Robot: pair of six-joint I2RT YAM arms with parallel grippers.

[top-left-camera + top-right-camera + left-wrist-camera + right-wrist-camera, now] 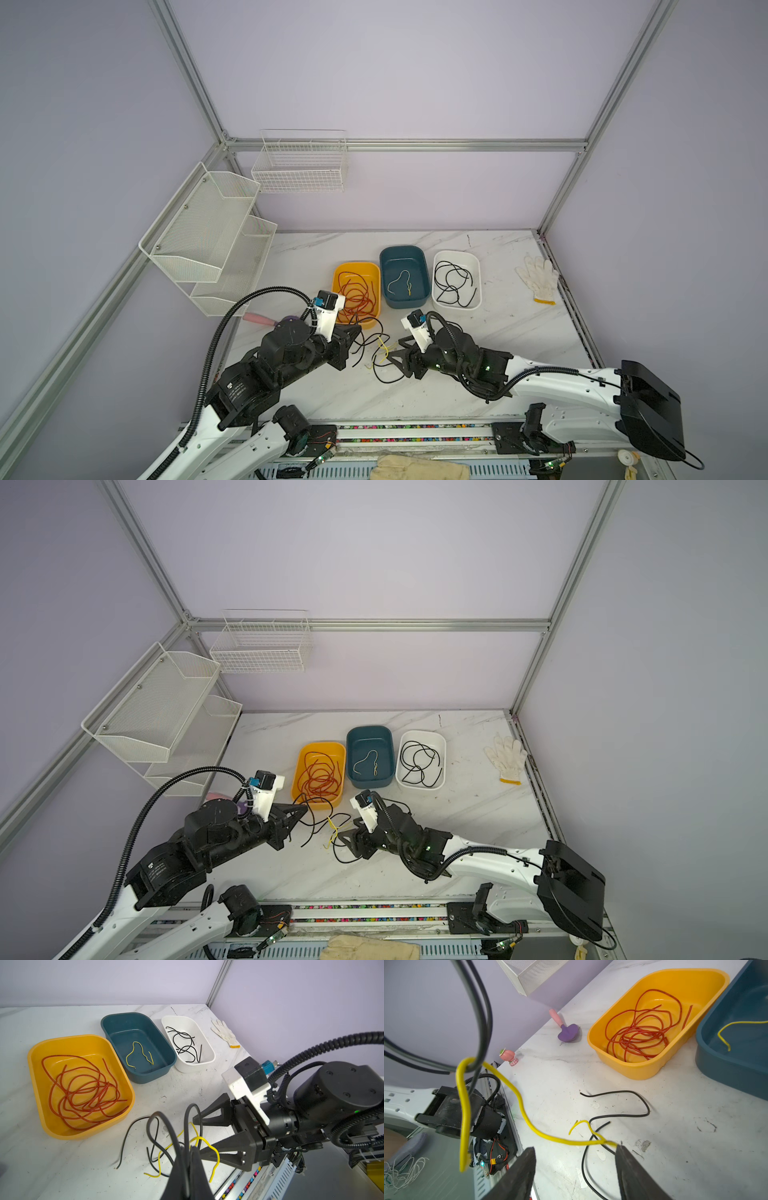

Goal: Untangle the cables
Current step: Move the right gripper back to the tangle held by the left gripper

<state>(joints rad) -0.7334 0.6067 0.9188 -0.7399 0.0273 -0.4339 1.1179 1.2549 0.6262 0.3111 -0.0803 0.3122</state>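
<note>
Cables (384,348) not yet sorted lie as a small black-and-yellow tangle on the counter (519,332) between the two arms, just in front of the yellow bin (338,270). That bin holds the red-orange cables (357,295). The teal bin (384,253) holds one yellow piece and the white bin (436,257) several black ones. The left claw (187,1167) is clamped together on a raised loop of black cables (185,1130). The right claw (574,1151) stands with its jaws apart and nothing between them, well above the counter, and one jaw tip touches or nearly touches the yellow cable (520,1101). In the right wrist view that yellow cable hooks around the lifted black loop. If the left arm pulled upward or away now, the hook would likely cinch tighter rather than slide free, and the trailing black ends could be dragged across the counter toward the front rail. A careless closing of the right claw might pinch yellow and black together where they cross near its tips. The wire is thin, so it could also slip out of the grip. A label (239,390) on a joint of the left arm is too small to read, and no brand or other writing can be made out.
</note>
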